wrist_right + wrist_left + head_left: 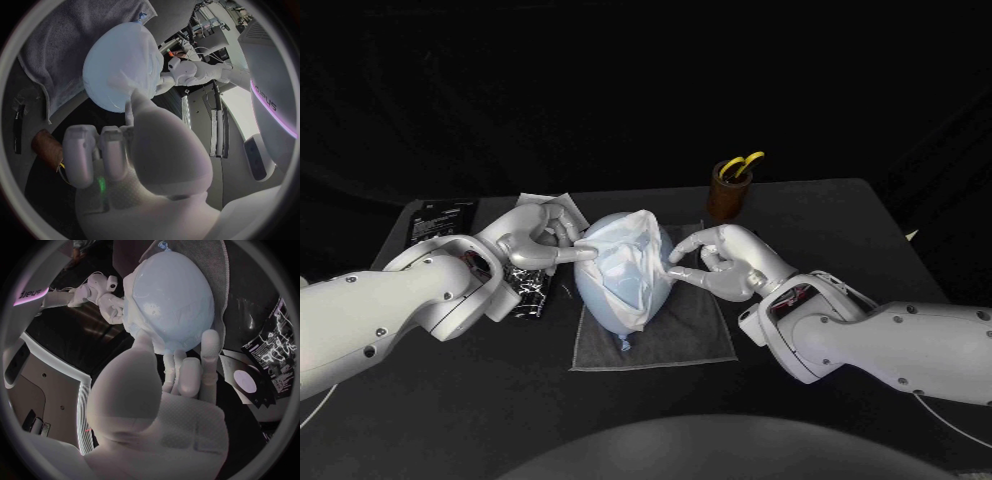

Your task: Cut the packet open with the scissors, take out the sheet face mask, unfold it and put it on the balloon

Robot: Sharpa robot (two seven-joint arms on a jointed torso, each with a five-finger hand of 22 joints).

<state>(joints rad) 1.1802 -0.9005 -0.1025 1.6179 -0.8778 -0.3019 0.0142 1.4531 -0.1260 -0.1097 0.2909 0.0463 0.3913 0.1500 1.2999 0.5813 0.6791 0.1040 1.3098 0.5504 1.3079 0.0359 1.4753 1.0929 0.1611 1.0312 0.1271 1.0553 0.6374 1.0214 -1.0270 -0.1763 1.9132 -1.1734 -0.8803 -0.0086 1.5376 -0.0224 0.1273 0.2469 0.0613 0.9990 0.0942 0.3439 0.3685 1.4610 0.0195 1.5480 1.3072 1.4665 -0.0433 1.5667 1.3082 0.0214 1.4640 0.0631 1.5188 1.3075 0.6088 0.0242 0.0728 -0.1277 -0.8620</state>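
Okay, head view: balloon lies on the grey towel mid-table with the sheet face mask draped over it. Left hand is at one flank and right hand at the other, fingertips of both on the mask edges. Scissors stand in the brown cup behind, and the black packet lies by the left arm.

Left wrist view: left-hand fingers are spread and reach up onto the balloon's near end. I can't tell whether they're pinching the mask or just pressing it.

Right wrist view: one right-hand finger touches the mask and the others are curled back. Again I can't tell if there's an actual pinch.

Risks, as I judge them: the balloon sits loose, so an uneven push from either side could roll it off the towel. A tug could drag the wet mask askew, bunch it or slide it off. Hard fingertip pressure might pop the balloon.
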